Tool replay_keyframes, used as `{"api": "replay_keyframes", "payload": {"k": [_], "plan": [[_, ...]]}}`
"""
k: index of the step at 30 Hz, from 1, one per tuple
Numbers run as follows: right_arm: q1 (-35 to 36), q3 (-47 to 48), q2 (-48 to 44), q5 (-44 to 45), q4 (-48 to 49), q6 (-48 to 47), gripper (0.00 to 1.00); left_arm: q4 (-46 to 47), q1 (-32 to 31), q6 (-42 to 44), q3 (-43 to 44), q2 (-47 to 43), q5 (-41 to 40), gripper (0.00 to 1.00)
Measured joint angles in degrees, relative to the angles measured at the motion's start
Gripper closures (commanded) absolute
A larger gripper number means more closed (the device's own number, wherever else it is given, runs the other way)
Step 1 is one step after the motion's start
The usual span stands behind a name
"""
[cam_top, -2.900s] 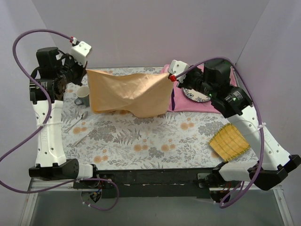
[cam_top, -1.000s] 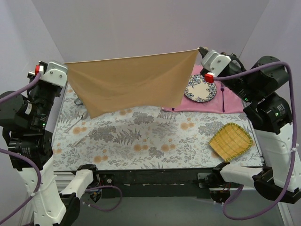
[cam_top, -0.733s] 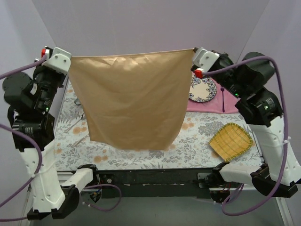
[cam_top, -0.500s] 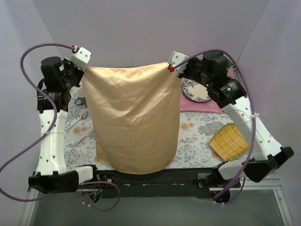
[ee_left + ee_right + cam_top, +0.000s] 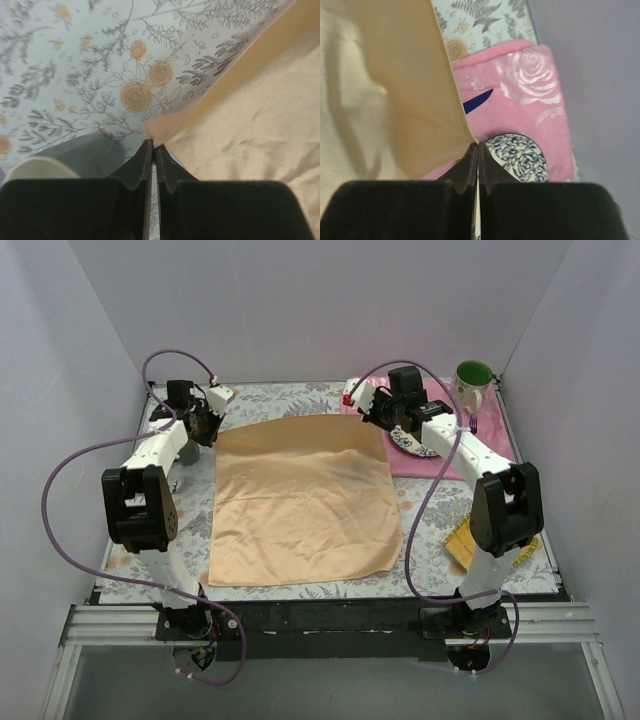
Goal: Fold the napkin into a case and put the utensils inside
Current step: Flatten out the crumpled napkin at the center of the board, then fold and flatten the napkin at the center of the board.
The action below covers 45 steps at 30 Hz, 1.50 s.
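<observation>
The peach-orange napkin point(image 5: 305, 500) is spread as one sheet, its near part on the table and its far edge held up in the air; no case is in view. My left gripper point(image 5: 212, 422) is shut on its far left corner point(image 5: 155, 131), low over the table. My right gripper point(image 5: 368, 418) is shut on the far right corner point(image 5: 465, 131), which is still held up over the pink placemat point(image 5: 520, 90). A dark purple knife point(image 5: 477, 100) shows on that placemat, partly under the napkin's edge. The fork lies on the placemat too, by the green mug.
A blue-patterned plate point(image 5: 412, 443) sits on the pink placemat point(image 5: 440, 462) under my right arm. A green mug point(image 5: 473, 378) stands at the far right corner. The yellow woven mat point(image 5: 460, 540) lies right of the napkin. A grey cup point(image 5: 82, 155) stands by my left gripper.
The napkin hung stretched in the air between both grippers; both arms have since reached forward and down, and its near part now lies on the table, its far edge still held up. Both grippers still hold its corners.
</observation>
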Motion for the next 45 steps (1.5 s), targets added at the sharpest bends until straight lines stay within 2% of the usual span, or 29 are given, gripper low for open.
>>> {"api": "replay_keyframes", "payload": {"k": [8, 13, 16, 22, 25, 34, 37, 42, 45], "plan": [[-1.27, 3.26, 12.55, -1.68, 1.18, -0.35, 0.99, 3.06, 0.0, -2.8, 1.75, 12.94, -0.31, 1.0], [-1.99, 8.87, 14.27, -2.23, 0.81, -0.63, 0.99, 3.63, 0.0, -3.41, 4.63, 13.31, -0.5, 1.0], [-2.71, 9.05, 12.46, -3.26, 0.92, -1.16, 0.99, 3.74, 0.0, -3.15, 4.07, 11.32, -0.42, 1.0], [-3.43, -0.02, 1.99, -5.05, -1.29, -2.62, 0.99, 1.66, 0.17, -1.6, -3.3, 0.04, -0.26, 1.0], [-3.37, -1.6, -2.43, -5.64, -2.73, -2.47, 0.99, 0.24, 0.33, -1.22, -4.79, -6.21, -0.42, 1.0], [-3.21, 3.08, -12.11, -8.0, -9.03, 2.69, 0.99, -6.36, 2.05, -2.54, 4.61, -16.2, 2.12, 1.0], [-3.1, 3.13, -21.0, -9.27, -12.72, 4.02, 0.99, -10.8, 2.1, -2.45, 7.52, -24.24, 4.46, 1.0], [-2.01, 0.39, -41.79, -11.87, -17.27, 2.49, 0.99, -17.55, 2.1, -2.4, 10.91, -41.64, 9.6, 1.0], [-1.44, 1.46, -50.34, -13.09, -20.59, 2.1, 0.99, -21.81, 2.1, -3.02, 14.62, -49.81, 11.43, 1.0]]}}
